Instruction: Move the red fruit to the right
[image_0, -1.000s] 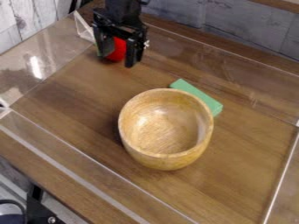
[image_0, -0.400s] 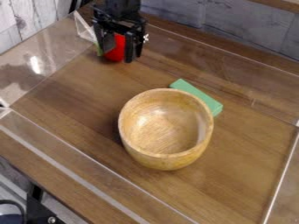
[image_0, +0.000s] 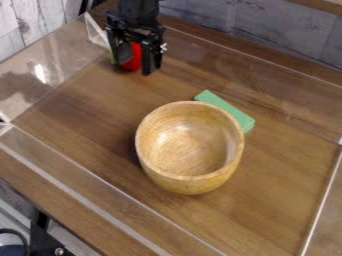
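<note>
Fruit (image_0: 130, 57), one small red ball, sits at the far left of the table (image_0: 80, 120), between my fingers. Going near to far: one wooden bowl (image_0: 190, 146) stands near the middle, one flat green block (image_0: 230, 108) lies just behind it on its right, touching or nearly so, and then comes my gripper (image_0: 138, 62), open around the fruit. A raised clear rim runs along the table's edges. Bare wood lies open to the right of the fruit, along the far side.

Glossy red fruit (image_0: 131, 57); smooth wooden bowl (image_0: 190, 146)
</note>
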